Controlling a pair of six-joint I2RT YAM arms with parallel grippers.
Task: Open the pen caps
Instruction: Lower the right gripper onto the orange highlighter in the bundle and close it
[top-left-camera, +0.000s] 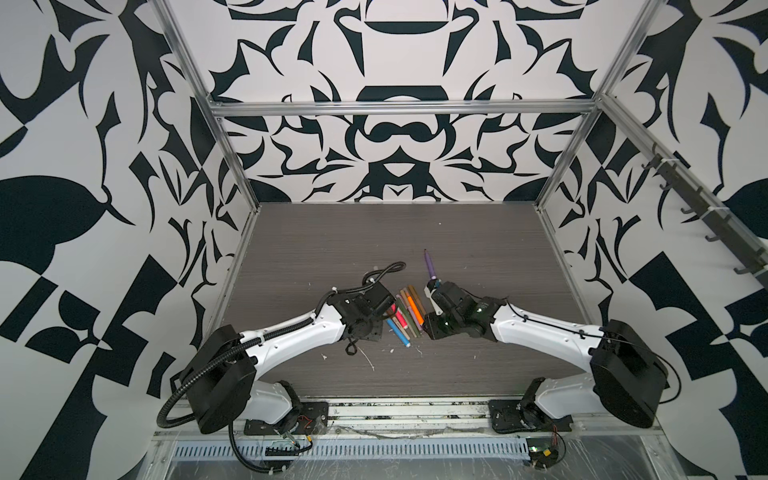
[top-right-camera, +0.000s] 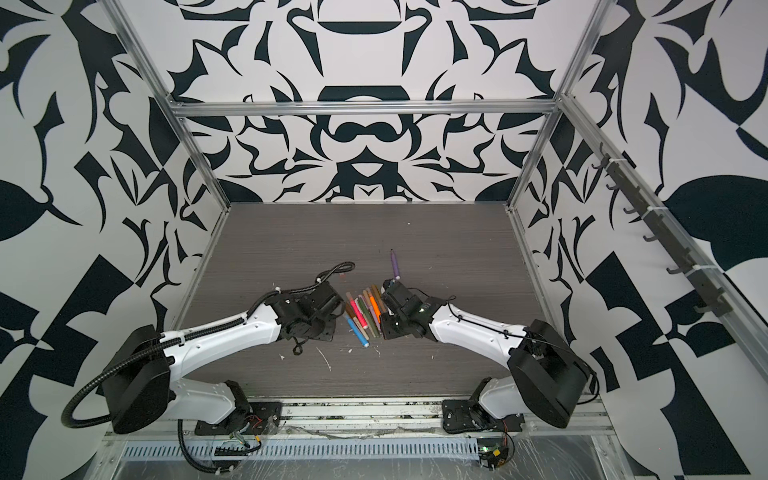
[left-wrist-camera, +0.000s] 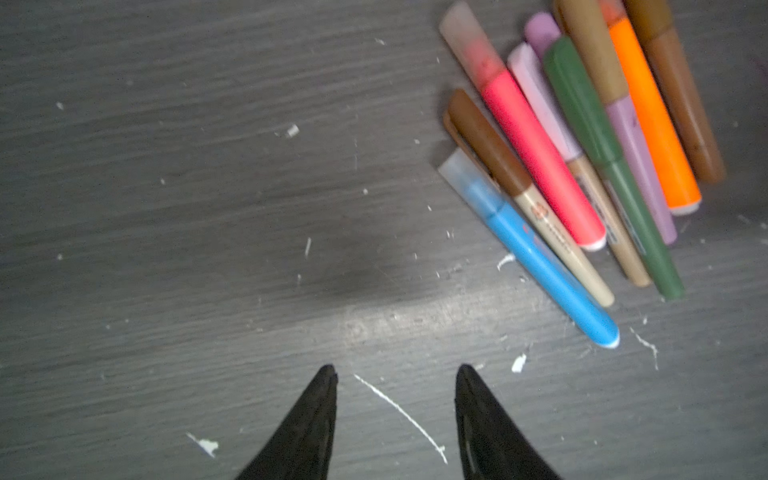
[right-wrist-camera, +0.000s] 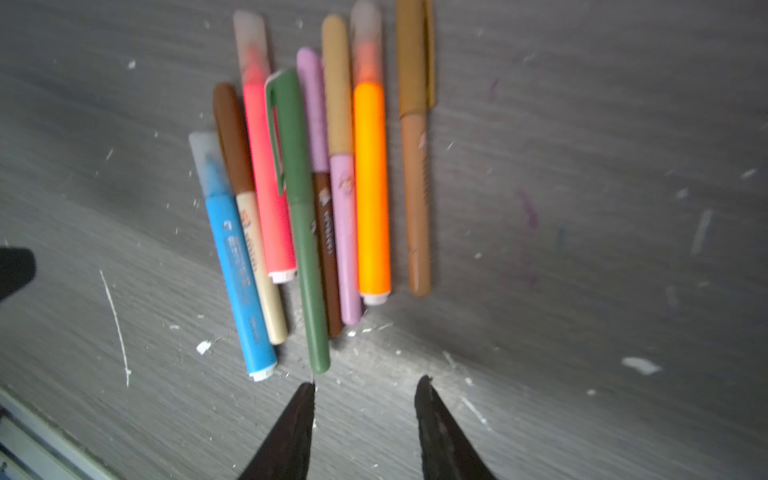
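Several capped pens (top-left-camera: 405, 313) (top-right-camera: 363, 313) lie side by side on the dark table, between my two wrists in both top views. The right wrist view shows the pen caps on them: a cloudy one on the blue pen (right-wrist-camera: 205, 162), brown (right-wrist-camera: 230, 133), green (right-wrist-camera: 286, 124), lilac (right-wrist-camera: 309, 104) and tan (right-wrist-camera: 336, 83). My right gripper (right-wrist-camera: 365, 383) hangs open and empty just short of the green pen's butt end (right-wrist-camera: 320, 361). My left gripper (left-wrist-camera: 395, 370) is open over bare table, the blue pen (left-wrist-camera: 548, 270) off to one side. A purple pen (top-left-camera: 429, 266) lies apart, farther back.
White flecks and a long white sliver (left-wrist-camera: 399, 409) litter the table. A black cable loop (top-left-camera: 390, 268) rises behind the left wrist. Aluminium frame posts (top-left-camera: 232, 174) and patterned walls enclose the table. A metal rail (top-left-camera: 407, 415) runs along the front edge.
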